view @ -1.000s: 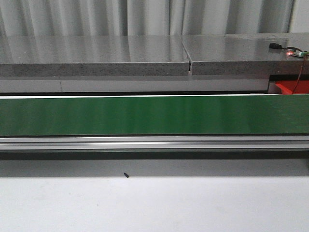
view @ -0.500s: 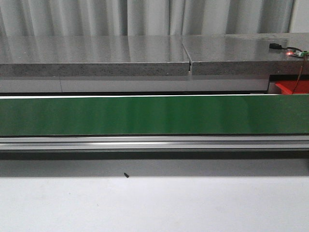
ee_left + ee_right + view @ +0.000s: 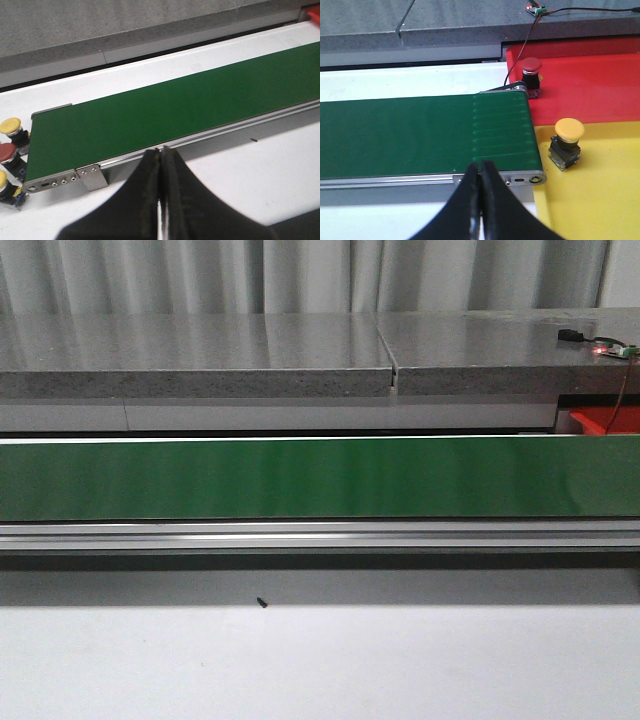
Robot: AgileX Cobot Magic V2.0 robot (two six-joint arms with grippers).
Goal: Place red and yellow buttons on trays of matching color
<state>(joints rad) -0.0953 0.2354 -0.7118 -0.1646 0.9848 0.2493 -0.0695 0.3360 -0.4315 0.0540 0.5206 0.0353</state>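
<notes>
Landmark: the green conveyor belt [image 3: 300, 478], which runs across the white table [image 3: 320, 660] from side to side.
Left gripper [image 3: 161, 165]: clenched, fingers pressed together with nothing between them, above the table just in front of the belt's left end.
Right gripper [image 3: 481, 175]: clenched and empty too, by the near rail at the belt's right end.
Waiting buttons: off the belt's left end stand a yellow button [image 3: 11, 127], a red button [image 3: 8, 153] and a second yellow one [image 3: 3, 181], in a close row.
Red tray [image 3: 600, 85]: beyond the belt's right end; a red-capped button [image 3: 531, 71] stands on it, close to the belt corner.
Yellow tray [image 3: 600, 190]: beside the red tray, off the same end; a yellow-capped button [image 3: 567, 143] stands upright on it.
Small dark speck [image 3: 261, 603]: on the table in front of the belt.
</notes>
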